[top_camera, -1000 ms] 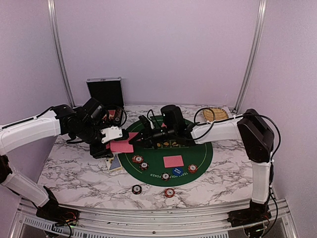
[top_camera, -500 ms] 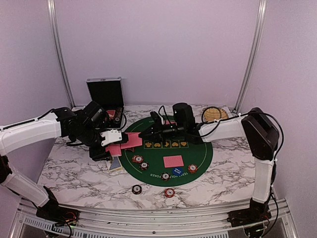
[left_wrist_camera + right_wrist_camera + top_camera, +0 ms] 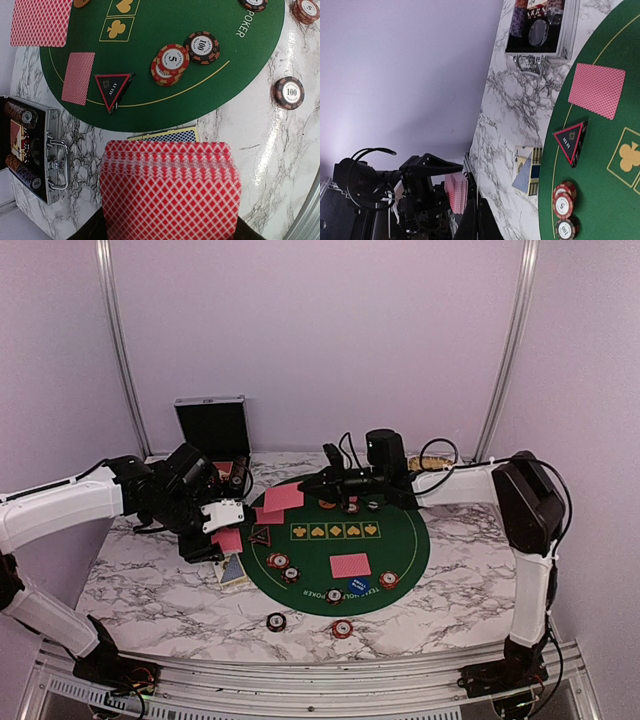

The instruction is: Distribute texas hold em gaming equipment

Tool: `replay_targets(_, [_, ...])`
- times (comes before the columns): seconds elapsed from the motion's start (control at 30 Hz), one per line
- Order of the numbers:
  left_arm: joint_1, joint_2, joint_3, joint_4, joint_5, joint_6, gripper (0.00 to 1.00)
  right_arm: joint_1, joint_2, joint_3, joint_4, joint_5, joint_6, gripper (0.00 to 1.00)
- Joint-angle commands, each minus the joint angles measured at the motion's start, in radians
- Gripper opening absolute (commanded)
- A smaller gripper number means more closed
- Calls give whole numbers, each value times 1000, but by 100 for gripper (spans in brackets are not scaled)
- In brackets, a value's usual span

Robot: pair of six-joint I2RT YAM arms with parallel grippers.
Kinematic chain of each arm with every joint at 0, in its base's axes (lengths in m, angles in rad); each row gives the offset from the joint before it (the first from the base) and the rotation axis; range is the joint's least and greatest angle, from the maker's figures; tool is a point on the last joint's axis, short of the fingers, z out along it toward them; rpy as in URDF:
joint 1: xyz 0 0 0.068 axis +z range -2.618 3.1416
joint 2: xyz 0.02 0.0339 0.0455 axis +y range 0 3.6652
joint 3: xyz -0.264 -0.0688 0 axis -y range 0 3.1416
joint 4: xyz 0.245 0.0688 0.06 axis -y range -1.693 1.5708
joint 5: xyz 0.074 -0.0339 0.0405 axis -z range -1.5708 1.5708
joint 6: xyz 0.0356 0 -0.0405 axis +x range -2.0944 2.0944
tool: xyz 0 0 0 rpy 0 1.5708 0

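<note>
Red-backed deck [image 3: 170, 190] sits clamped in the left gripper [image 3: 222, 538], just off the mat's [image 3: 405, 550] left edge, broad edge toward the mat. Right gripper [image 3: 312, 483] hovers over the mat's far-left rim beside a card [image 3: 283, 498]. I can't tell how open it is. It's the nearer taker.

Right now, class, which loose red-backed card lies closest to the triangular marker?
The card just left of the marker in left wrist view, on the green mat; the others lie farther off.

Lilac walls [image 3: 320, 340] back a marbled tabletop [image 3: 150, 585] — metal posts [image 3: 118, 340] in corners.
</note>
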Motion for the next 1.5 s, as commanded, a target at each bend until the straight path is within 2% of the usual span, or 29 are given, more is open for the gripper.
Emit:
replay_targets(0.0, [13, -32, -3, -3, 8, -2, 0, -19, 83, 116, -94, -4, -66, 0])
replay_targets(0.27, [26, -54, -19, -5, 8, -7, 0, -24, 231, 296, -192, 37, -113, 0])
replay_targets(1.03, [30, -48, -18, -11, 36, -9, 0, 13, 556, 604, -121, 238, -61, 0])
replay_targets(1.27, [30, -45, -15, -11, 40, -8, 0, 36, 634, 700, -175, 252, -95, 0])
replay_targets(1.47, [30, -47, -13, -12, 41, -10, 0, 44, 615, 702, -258, 276, -167, 15])
